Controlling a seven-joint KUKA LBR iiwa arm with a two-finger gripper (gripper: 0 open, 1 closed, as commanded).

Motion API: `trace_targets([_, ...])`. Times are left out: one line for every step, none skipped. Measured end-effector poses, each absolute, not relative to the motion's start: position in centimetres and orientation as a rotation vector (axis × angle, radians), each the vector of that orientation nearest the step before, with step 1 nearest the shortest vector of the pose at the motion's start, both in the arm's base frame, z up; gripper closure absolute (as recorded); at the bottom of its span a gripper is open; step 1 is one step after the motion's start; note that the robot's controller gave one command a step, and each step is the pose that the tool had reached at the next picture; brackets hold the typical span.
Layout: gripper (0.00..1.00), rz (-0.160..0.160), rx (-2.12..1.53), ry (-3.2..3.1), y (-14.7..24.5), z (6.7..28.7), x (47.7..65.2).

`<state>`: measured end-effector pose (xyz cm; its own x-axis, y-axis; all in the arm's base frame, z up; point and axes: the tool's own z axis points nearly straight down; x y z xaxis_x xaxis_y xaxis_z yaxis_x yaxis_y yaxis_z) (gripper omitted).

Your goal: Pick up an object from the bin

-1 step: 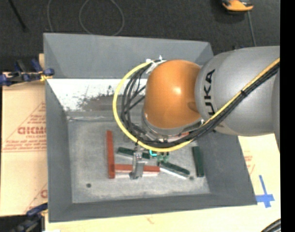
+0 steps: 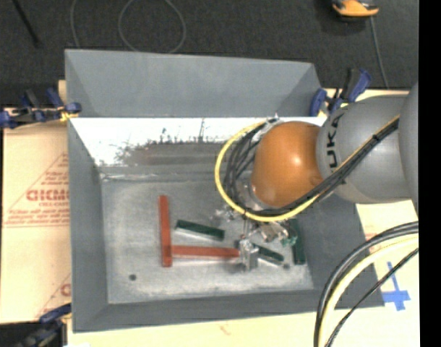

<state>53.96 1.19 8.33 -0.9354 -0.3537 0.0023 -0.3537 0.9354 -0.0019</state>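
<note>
Camera view. Looks down into a grey metal bin [image 2: 87, 266], with the arm reaching in from 3 o'clock. Finds the claw [image 2: 251, 254] low at the bin floor, toward 5 o'clock of the floor's middle, beneath the orange wrist cover [image 2: 282, 165] and a loop of yellow cable [image 2: 219, 172]. Cannot tell whether spread or pressed together: too much metal and shadow in one spot, with the wrist hanging over it. Makes out nothing clearly pinched either.

Places a red L-shaped piece [image 2: 165, 226] at 9 o'clock of the claw, its upright leg well apart from it, its long foot running toward 3 o'clock and ending right at the claw, touching or just short of it. Places a dark green bar [image 2: 200, 230] just at 12 o'clock of that foot, tilted, near the claw at its 10 o'clock. Places a second dark green bar [image 2: 297, 248] at 3 o'clock of the claw, near the bin's right wall and partly under the wrist.

Judges the task to be at the grasp itself. Counts the approach and the lowering as done, going by how low the claw sits. Leaves a sure grip, the lift and the clearing of the bin yet to do. Sees nothing raised off the floor. Takes the near end of the red piece as the likeliest pick, though the second green bar lies about as close.
</note>
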Motion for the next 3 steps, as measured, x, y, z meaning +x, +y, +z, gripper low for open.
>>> trace_targets([1.00,-0.002,0.563,-3.093,1.5,8.6,54.1])
trace_targets([1.00,0.003,1.131,-2.936,-1.3,8.4,54.6])
trace_targets([1.00,0.007,1.097,-2.955,-0.7,26.9,52.6])
